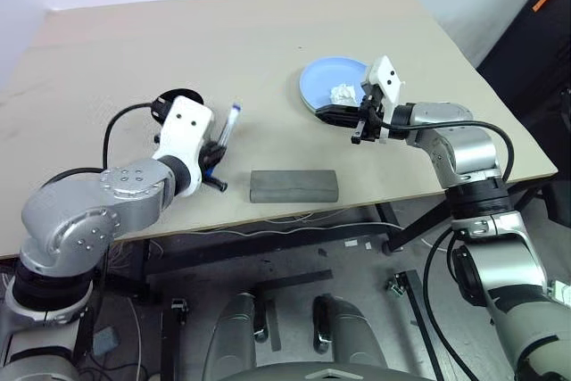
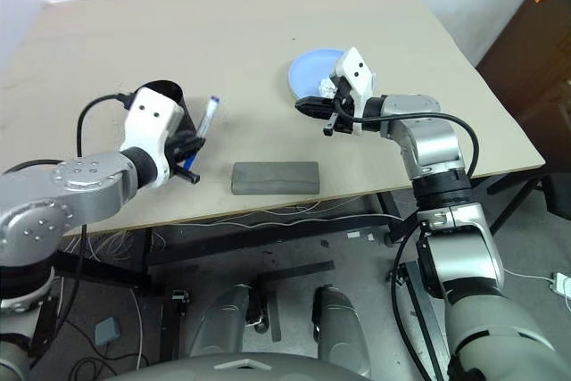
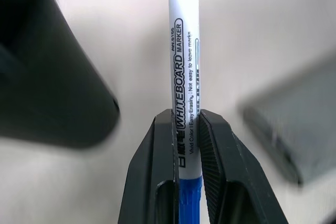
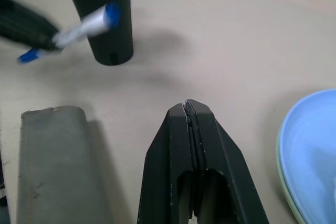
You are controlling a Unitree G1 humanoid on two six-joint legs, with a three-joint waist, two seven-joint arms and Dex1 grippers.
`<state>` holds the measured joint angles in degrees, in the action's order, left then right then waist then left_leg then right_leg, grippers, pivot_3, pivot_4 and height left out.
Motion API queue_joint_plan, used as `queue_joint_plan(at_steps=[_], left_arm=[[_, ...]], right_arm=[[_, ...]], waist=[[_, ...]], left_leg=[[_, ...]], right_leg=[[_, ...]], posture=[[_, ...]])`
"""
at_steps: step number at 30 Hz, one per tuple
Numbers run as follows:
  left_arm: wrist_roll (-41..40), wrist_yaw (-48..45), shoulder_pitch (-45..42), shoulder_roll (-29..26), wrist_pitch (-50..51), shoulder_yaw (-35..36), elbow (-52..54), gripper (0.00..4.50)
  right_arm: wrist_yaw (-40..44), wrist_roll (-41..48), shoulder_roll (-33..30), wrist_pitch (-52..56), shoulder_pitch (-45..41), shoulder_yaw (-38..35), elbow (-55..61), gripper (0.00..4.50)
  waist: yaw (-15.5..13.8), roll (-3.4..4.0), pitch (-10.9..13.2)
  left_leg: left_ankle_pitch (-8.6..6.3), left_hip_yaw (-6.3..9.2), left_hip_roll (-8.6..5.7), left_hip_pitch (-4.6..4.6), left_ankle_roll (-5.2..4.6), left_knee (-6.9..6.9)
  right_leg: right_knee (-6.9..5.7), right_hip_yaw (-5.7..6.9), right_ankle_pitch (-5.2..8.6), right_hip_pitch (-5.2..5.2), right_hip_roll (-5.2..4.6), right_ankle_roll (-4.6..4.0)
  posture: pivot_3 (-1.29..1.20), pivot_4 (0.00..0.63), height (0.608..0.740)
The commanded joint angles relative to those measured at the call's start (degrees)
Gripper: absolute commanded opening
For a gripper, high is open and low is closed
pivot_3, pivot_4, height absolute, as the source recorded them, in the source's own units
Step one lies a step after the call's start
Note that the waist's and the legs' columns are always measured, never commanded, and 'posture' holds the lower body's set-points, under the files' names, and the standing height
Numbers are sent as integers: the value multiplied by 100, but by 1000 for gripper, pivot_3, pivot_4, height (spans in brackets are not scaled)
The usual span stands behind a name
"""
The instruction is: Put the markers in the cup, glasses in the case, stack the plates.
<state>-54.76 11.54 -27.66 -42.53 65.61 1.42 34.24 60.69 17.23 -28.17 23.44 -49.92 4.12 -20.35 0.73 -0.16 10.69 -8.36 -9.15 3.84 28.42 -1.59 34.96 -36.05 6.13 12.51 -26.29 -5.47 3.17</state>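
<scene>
My left gripper [image 1: 216, 147] is shut on a white marker [image 3: 184, 77] with a blue cap [image 1: 235, 110], held tilted above the table just beside the black cup [image 1: 183, 95]. The cup stands upright [image 4: 102, 19]. The grey case [image 1: 293, 186] lies closed near the table's front edge, between the arms. The light blue plate [image 1: 326, 78] lies on top of the pale green plate [image 4: 286, 195]. My right gripper [image 4: 187, 109] is shut with nothing in it, hovering at the near rim of the plates. The glasses are out of view.
A crumpled white tissue [image 1: 343, 93] lies on the blue plate. The beige table [image 1: 178, 42] is bare at the back and left. Cables hang below its front edge [image 1: 294, 220].
</scene>
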Motion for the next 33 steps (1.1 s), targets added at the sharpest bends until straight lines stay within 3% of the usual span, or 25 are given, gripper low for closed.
queue_joint_plan(at_steps=[1, 6, 9, 18, 26, 33], left_arm=[[841, -744, 308, 207, -1450, 350, 218, 268], [1016, -1765, 633, 901, -2854, 868, -67, 268], [1197, -2241, 582, 986, -3229, 913, -242, 268], [1313, -2719, 39, 1302, -3830, 1234, -874, 268], [1795, -3056, -441, 1308, -4628, 1608, -1823, 268], [2304, -3401, -308, 1347, -5349, 1689, -2504, 268]], right_arm=[[162, 360, -127, 146, -37, -339, 381, 0], [458, 957, -170, 683, 208, -505, 1071, 0], [455, 1206, -167, 1013, 375, -513, 1389, 589], [229, 1001, -125, 726, 644, -318, 1727, 3725], [38, 891, 8, 473, 636, -262, 1574, 3725], [17, 866, 29, 387, 671, -287, 1599, 3725]], waist=[[-8, 0, 0], [-16, 0, 0], [-12, 1, -1], [-13, 0, -1], [-17, 0, -1], [-12, 1, -1]], left_leg=[[0, -3, 0, 0, 0, -1], [-2, -10, 0, 3, -3, -7], [-2, -7, 2, 1, -3, -6], [-4, -5, 1, 0, -7, 20], [-3, -3, 2, 0, -8, 21], [-1, -5, 1, 0, -11, 27]], right_leg=[[0, 0, -1, -1, -3, 0], [5, 0, -8, -3, -12, 0], [3, -1, -8, -4, -9, 0], [2, 5, -18, 11, -4, 14], [0, 7, -21, 12, 9, 13], [0, 8, -29, 17, 14, 29]], posture=[[0, 150, 727], [0, 150, 727], [0, 150, 727], [0, 150, 727], [0, 150, 727], [0, 150, 727]])
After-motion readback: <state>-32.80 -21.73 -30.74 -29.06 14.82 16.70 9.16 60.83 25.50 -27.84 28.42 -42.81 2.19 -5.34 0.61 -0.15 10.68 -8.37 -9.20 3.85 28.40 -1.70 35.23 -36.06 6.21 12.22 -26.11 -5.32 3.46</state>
